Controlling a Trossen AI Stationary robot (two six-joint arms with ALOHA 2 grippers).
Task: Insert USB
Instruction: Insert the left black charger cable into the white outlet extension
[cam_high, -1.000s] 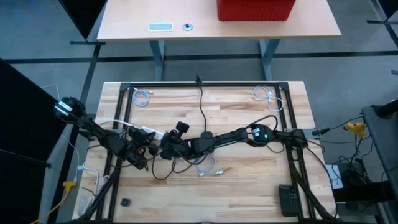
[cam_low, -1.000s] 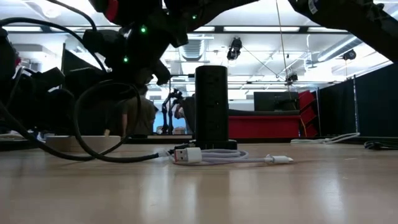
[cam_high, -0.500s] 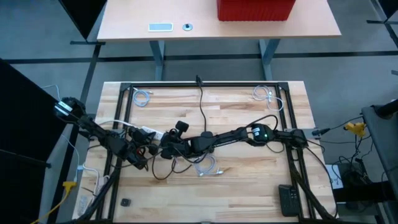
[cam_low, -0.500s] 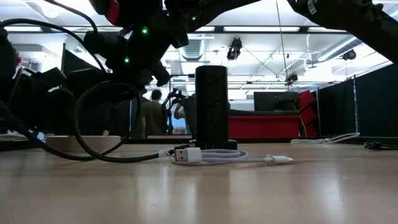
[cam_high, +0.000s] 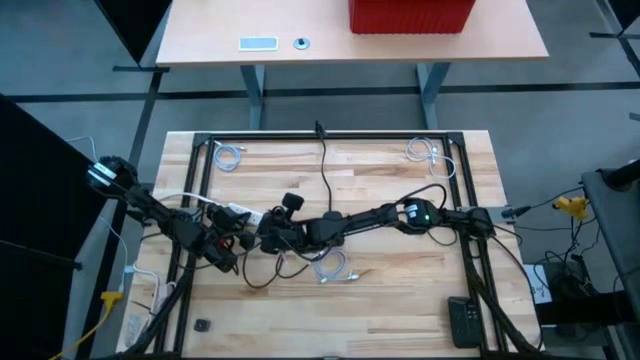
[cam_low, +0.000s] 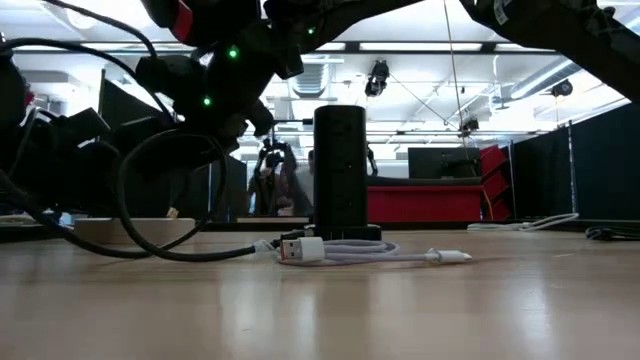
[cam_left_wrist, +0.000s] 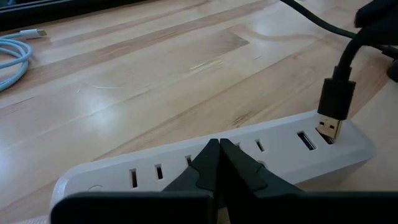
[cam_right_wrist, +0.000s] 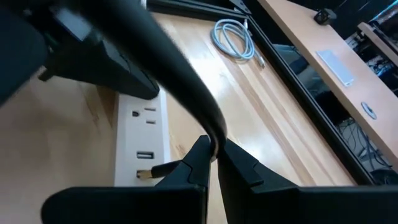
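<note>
A white power strip (cam_left_wrist: 261, 152) lies on the wooden table left of centre and also shows in the high view (cam_high: 236, 212). A black USB cable (cam_right_wrist: 177, 71) ends in a black plug (cam_left_wrist: 336, 98). The plug's gold metal tip (cam_left_wrist: 327, 129) stands at the USB port at the strip's end, with most of the metal showing. My right gripper (cam_right_wrist: 212, 151) is shut on the cable just behind the plug and reaches in from the table's right (cam_high: 268, 236). My left gripper (cam_left_wrist: 219, 151) is shut over the strip's top and also shows in the high view (cam_high: 234, 236). My left gripper rests its shut fingertips (cam_left_wrist: 208, 163) on the strip's top face (cam_left_wrist: 186, 163), among the outlet slots near its middle, coming down slantwise. The strip lies flat on the table. My right gripper pinches the black cable (cam_right_wrist: 216, 132) between its two fingers, a short way behind the plug. The fingers lie across the cable. The plug (cam_right_wrist: 163, 168) hangs beyond the fingertips, its tip at the strip's end port (cam_right_wrist: 144, 175).
A coiled pale cable (cam_high: 334, 268) lies near the table's middle and shows in the low view (cam_low: 372, 252). A black upright tower (cam_low: 340, 165) stands behind it. Small cable coils lie at the far corners (cam_high: 228, 155) (cam_high: 424, 150). A black remote (cam_high: 463, 320) lies near right.
</note>
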